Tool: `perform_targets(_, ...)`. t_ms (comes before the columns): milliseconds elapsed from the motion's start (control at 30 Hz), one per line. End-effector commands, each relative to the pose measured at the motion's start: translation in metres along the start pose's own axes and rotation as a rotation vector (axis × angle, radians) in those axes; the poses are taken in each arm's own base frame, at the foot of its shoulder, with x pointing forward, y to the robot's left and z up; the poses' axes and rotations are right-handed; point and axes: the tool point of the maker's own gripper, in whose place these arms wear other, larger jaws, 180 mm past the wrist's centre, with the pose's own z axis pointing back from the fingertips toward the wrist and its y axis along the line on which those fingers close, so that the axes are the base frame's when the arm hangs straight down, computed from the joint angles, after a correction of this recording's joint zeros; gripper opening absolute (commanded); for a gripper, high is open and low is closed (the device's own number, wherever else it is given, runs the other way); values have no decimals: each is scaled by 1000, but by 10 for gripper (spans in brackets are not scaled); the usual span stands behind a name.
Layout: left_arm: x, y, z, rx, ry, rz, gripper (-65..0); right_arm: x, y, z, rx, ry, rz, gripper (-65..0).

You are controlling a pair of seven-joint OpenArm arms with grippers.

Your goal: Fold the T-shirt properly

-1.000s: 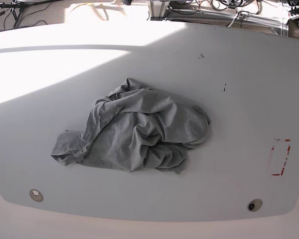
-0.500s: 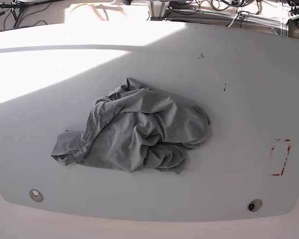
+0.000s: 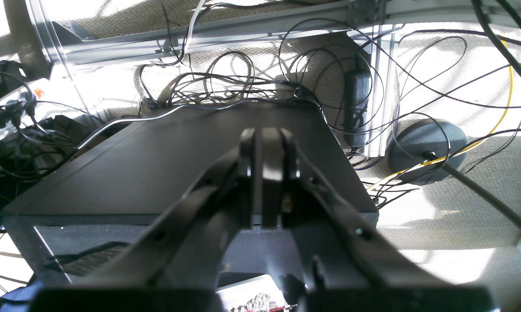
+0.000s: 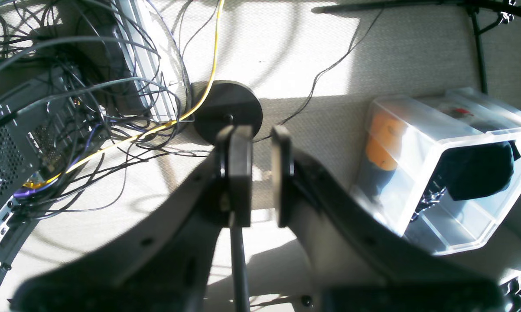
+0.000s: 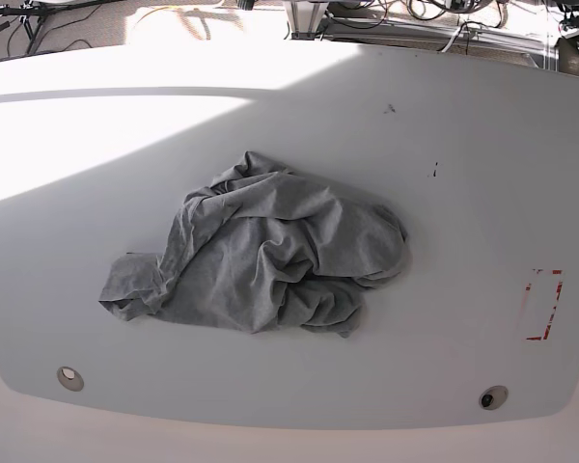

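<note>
The heather-grey T-shirt (image 5: 261,260) lies crumpled in a heap at the middle of the white table (image 5: 463,193), one bunched end reaching toward the left front. Neither arm shows in the base view. In the left wrist view my left gripper (image 3: 267,134) is shut with nothing in it, its fingers pressed together and pointing off the table at a black box. In the right wrist view my right gripper (image 4: 261,134) stands narrowly open, with floor visible through the gap and nothing between the fingers. The T-shirt is in neither wrist view.
A red rectangular marking (image 5: 543,304) sits near the table's right edge, and two round fittings (image 5: 69,376) (image 5: 492,397) near its front. Off the table are a black box (image 3: 200,164), tangled cables, a round black stand base (image 4: 228,110) and a clear plastic bin (image 4: 451,164).
</note>
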Motion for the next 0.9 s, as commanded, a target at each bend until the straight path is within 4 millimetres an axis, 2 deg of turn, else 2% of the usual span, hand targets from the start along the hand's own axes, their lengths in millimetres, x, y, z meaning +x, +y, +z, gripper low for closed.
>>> perform_targets(0,-2,7,4,14,-12,-2,-639,-13,-8,8,-10,12,9,-580)
perform_targets(433,13,4,12,5,-64,-30,-638,-3,-15,14,-10,-24,24,-581)
perform_targets(567,22,-2,18,-8,-97,-44,-638,5,-19,21,-18,-57,8,-578)
perform_targets(833,22,-6,26,-18,-109,-61,-640,11,-24,31,-26,-87,0,-577)
perform_targets(867,27,-6,27,-18,-124,-63,-638,16,-27,35,-34,-105,-5,-578)
